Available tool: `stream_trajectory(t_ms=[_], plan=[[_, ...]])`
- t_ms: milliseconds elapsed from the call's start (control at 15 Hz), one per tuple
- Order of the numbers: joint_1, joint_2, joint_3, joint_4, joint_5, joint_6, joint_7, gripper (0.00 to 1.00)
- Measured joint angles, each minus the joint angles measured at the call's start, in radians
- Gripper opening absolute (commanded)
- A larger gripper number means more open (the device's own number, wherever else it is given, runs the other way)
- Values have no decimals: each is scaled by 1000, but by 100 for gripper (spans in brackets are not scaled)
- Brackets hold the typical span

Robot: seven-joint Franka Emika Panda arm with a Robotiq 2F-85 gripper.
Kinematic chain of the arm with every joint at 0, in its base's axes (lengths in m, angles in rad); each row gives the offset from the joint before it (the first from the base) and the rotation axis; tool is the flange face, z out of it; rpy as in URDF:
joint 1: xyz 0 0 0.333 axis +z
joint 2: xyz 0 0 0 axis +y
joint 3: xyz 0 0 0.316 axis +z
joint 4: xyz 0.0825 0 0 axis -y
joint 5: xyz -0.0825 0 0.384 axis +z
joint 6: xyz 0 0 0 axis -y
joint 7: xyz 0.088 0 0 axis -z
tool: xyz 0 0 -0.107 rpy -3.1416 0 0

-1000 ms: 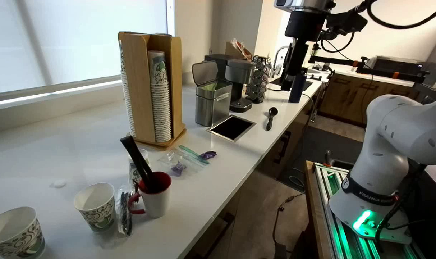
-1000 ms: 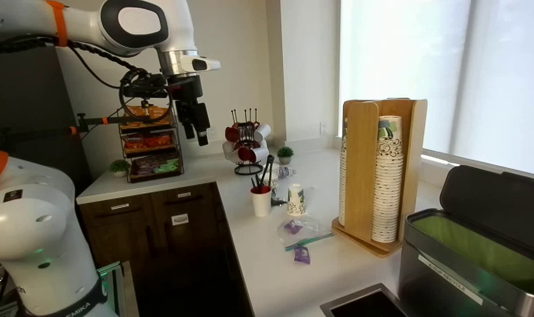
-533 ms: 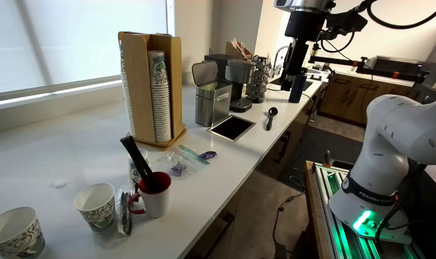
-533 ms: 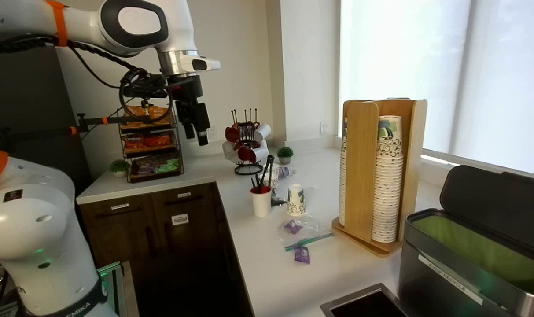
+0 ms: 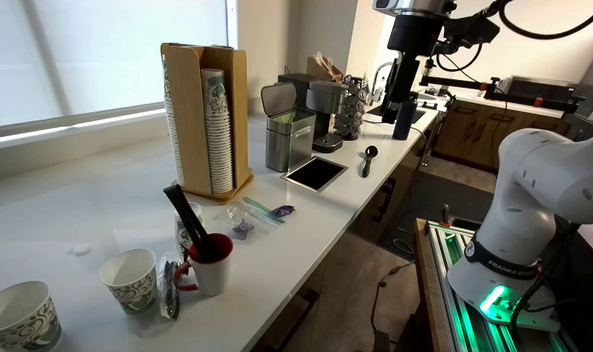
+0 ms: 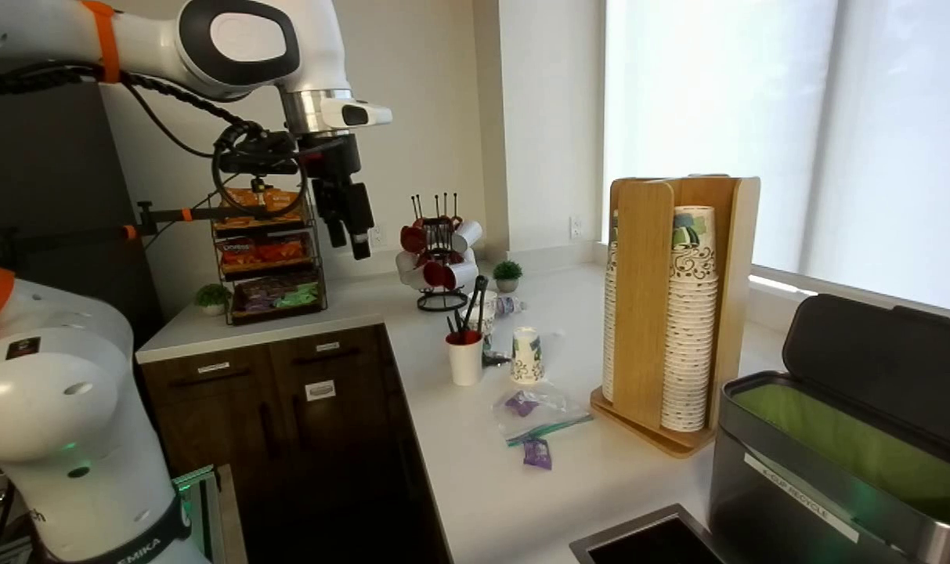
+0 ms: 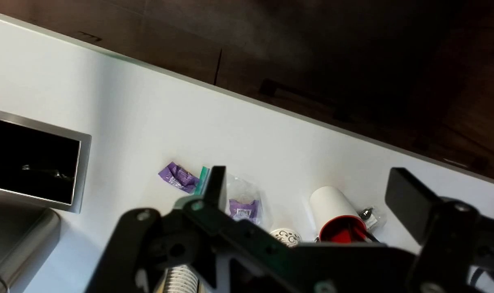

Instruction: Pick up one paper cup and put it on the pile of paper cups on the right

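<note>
Currently, the claw (image 6: 349, 245) stands raised, well apart from the worktop (image 6: 467, 439), jaws wide apart, gripping nothing. In an exterior view, the mug (image 6: 465, 364) stands between 4 and 5 o'clock from the claw. Just beside the mug, at 3 o'clock, is the inverted paper cup (image 6: 528, 355), presumably the one to pick. Align the jaws to clear the mug, then close lightly; thin paper walls likely crush. At 3 o'clock from the cup, the holder (image 6: 643, 313) carries the pile of paper cups (image 6: 688, 329), also mouth-down. Keep the cup mouth-down, raise it above the pile, then lower it squarely; side clearance is probably small.

Legible markings: "EMIKA" on the arm's base band (image 6: 134, 550); "Doritos" on a snack bag (image 6: 240, 251); "K-CUP RECYCLE" on the bin (image 6: 764, 509), at 4 o'clock from the pile.
</note>
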Motion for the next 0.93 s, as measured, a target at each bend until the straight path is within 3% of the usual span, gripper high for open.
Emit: stream_trajectory(t_ms=[133, 267, 533, 733, 933], plan=[[-4, 3, 6, 1, 1, 44, 28, 100], [-12, 29, 36, 15, 10, 176, 105, 100], [-52, 189, 139, 119, 11, 416, 312, 100], [-119, 366, 209, 252, -19, 427, 471, 100], [-156, 519, 222, 379, -50, 386, 549, 100]])
